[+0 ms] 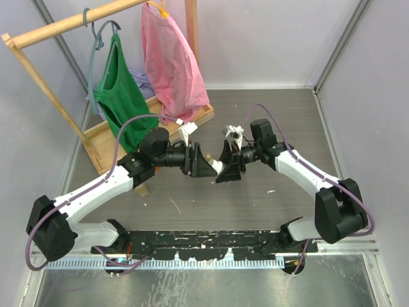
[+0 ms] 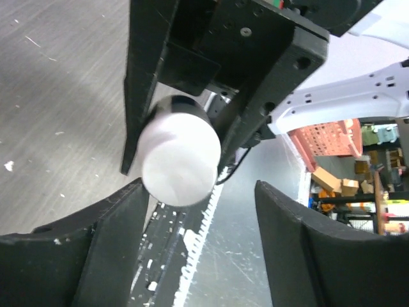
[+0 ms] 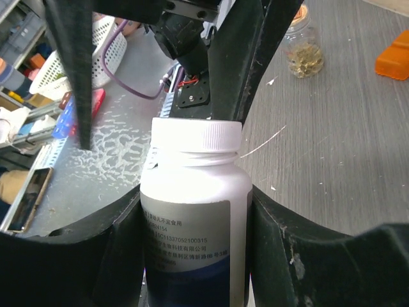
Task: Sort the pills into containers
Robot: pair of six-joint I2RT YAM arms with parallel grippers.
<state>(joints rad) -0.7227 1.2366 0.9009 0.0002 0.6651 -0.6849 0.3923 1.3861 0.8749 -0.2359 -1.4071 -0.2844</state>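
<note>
A white pill bottle (image 3: 192, 211) with a ribbed white cap and a silver-and-blue label is held sideways between the fingers of my right gripper (image 3: 195, 198), which is shut on its body. In the top view, both grippers meet above the table's middle, with the bottle (image 1: 217, 165) between them. My left gripper (image 2: 201, 204) faces the round cap (image 2: 181, 160). Its jaws are open and hold nothing, and the cap sits just beyond the left fingertip.
A glass jar with an orange lid (image 3: 302, 45) stands on the grey table, beside an orange block (image 3: 393, 54). A wooden rack (image 1: 38, 83) with a green top (image 1: 121, 96) and a pink top (image 1: 172, 64) fills the back left.
</note>
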